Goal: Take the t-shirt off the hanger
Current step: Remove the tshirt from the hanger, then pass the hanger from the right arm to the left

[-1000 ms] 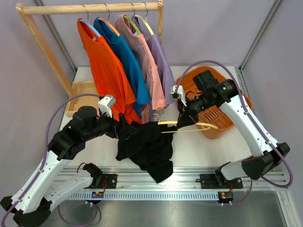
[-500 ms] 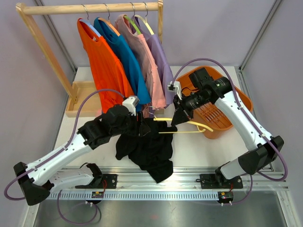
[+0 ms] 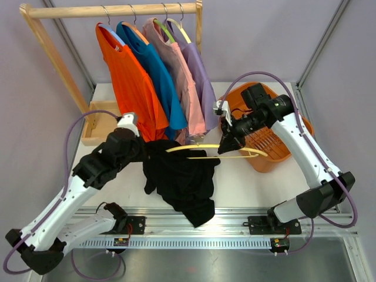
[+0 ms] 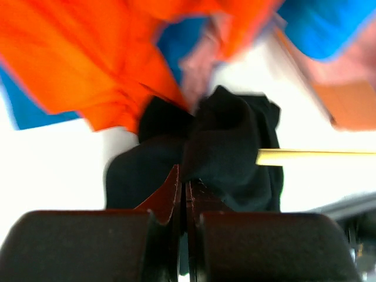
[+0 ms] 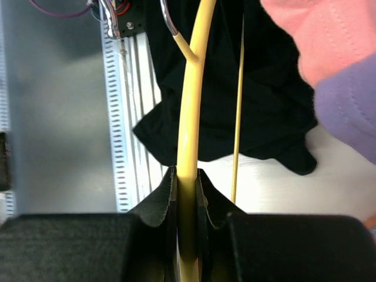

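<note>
Clamps the yellow hanger (image 5: pixel 191 88) in the right gripper (image 3: pixel 225 145), long axis lying 9-to-3. Pinches the black t-shirt (image 3: pixel 182 179) — pulled off the hanger's 9 o'clock end, sagging toward 6 — in the shut left gripper (image 3: pixel 141 150).

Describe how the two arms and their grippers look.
Both the left arm and right arm have white shells and black joints, with a purple cable looping along each. The left gripper and right gripper have blocky black fingers; the left's inner faces look reddish-brown.
</note>
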Robot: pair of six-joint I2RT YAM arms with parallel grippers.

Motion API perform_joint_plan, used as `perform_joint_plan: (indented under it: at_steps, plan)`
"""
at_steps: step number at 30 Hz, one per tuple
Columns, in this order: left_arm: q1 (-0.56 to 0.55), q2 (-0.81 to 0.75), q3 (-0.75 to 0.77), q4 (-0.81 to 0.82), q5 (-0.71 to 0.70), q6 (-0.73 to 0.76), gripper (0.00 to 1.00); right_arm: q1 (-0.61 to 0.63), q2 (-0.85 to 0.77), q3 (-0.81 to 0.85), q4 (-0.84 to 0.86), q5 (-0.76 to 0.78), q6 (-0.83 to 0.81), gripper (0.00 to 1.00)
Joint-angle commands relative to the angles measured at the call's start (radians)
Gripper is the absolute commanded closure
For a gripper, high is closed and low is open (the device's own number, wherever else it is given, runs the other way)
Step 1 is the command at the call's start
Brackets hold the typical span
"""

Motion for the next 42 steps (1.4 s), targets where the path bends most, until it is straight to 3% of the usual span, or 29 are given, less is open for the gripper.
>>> perform_joint_plan:
  at_steps: [1,6,16,17,18,19,20,21,26,30,34,38,42]
  plan:
    - [0.093,-0.079,-0.004,-0.046,-0.039,0.03,1.0,-0.041,-0.082,0.017,-0.112,-0.017,-0.215,1.0]
    - [0.154,-0.104,-0.091,-0.027,0.084,0.01,1.0,-0.107,-0.122,0.051,-0.173,-0.109,-0.343,1.0]
    - [0.223,-0.144,-0.165,0.076,0.219,0.031,1.0,-0.121,-0.142,0.128,-0.237,-0.175,-0.379,1.0]
    - [0.225,-0.148,-0.171,0.096,0.241,0.055,0.97,-0.119,-0.14,0.129,-0.235,-0.177,-0.377,1.0]
    - [0.225,-0.162,-0.171,0.113,0.308,0.068,0.87,-0.119,-0.14,0.129,-0.226,-0.177,-0.366,1.0]
    - [0.225,-0.17,-0.168,0.13,0.324,0.076,0.59,-0.119,-0.14,0.129,-0.214,-0.176,-0.353,1.0]
    - [0.225,-0.18,-0.157,0.133,0.334,0.092,0.4,-0.121,-0.142,0.128,-0.201,-0.166,-0.336,1.0]
    - [0.225,-0.191,-0.15,0.13,0.351,0.102,0.31,-0.119,-0.14,0.129,-0.191,-0.163,-0.323,1.0]
    - [0.225,-0.32,-0.105,0.095,0.386,0.18,0.05,-0.118,-0.122,0.125,-0.19,-0.157,-0.328,1.0]
    - [0.225,-0.364,-0.05,0.072,0.53,0.289,0.01,-0.118,-0.096,0.129,-0.207,-0.159,-0.377,1.0]
    - [0.225,-0.345,0.058,0.065,0.586,0.447,0.01,-0.098,-0.03,0.174,-0.279,-0.163,-0.47,1.0]
    - [0.225,-0.266,0.166,0.059,0.655,0.676,0.01,-0.026,0.002,0.22,-0.309,-0.14,-0.552,1.0]
    - [0.225,-0.168,0.255,0.059,0.8,0.806,0.01,0.069,0.015,0.241,-0.316,-0.114,-0.599,1.0]
